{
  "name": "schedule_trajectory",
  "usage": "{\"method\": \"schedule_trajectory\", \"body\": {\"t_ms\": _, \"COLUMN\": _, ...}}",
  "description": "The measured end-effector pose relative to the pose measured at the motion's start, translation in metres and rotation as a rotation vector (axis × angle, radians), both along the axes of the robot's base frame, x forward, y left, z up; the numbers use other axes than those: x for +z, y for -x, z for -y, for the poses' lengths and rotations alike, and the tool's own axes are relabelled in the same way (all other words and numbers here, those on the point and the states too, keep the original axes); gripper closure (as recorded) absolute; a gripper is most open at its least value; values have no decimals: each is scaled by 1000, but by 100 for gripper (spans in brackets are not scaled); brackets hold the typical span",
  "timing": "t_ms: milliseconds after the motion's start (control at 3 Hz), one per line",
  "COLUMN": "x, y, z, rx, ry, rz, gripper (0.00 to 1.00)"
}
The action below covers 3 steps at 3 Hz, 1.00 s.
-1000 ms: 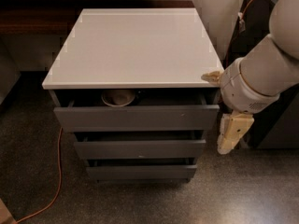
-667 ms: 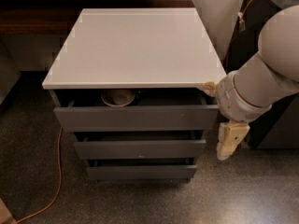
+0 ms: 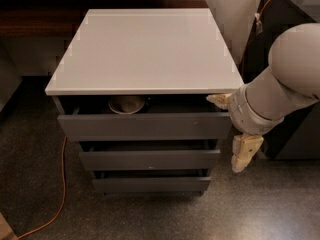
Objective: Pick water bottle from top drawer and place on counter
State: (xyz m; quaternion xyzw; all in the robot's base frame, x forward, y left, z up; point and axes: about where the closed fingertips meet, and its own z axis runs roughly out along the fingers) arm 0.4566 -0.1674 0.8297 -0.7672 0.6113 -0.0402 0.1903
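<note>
Water bottle: the small clear plastic bottle is not showing in the camera view, and the part of the drawer interior lying under the bench is sitting in shadow, so its position cannot be told. The top drawer (image 3: 145, 126), the widest of three dark grey flat-fronted drawers, is standing pulled out a little, exposing a narrow strip of its interior below the bench edge. A round white bowl (image 3: 126, 104) is sitting in that strip, left of centre. The large glossy white square bench (image 3: 145, 54) is capping the grey cabinet. The second grey drawer (image 3: 150, 160) and the third grey drawer (image 3: 150, 185), both narrower, are sitting beneath the top drawer.

The gripper (image 3: 227, 134) is hovering at the right end of the top drawer front, carried by a thick pale grey arm (image 3: 285, 79) reaching in from the right. The jaws are standing apart. One cream finger (image 3: 218, 100) is pointing left at the upper right corner of the top drawer, just under the bench edge. The other cream finger (image 3: 244, 153) is hanging down just beside the right end of the second grey drawer. An orange cable (image 3: 62, 184) is trailing over the speckled dark floor (image 3: 275, 204) left of the cabinet.
</note>
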Motion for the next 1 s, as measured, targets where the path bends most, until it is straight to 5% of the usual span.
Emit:
{"method": "schedule_trajectory", "body": {"t_ms": 333, "x": -5, "y": -2, "z": -1, "rx": -9, "ry": 22, "rz": 11, "gripper": 0}}
{"method": "schedule_trajectory", "body": {"t_ms": 1000, "x": -55, "y": -30, "z": -11, "rx": 27, "ry": -56, "rz": -31, "gripper": 0}}
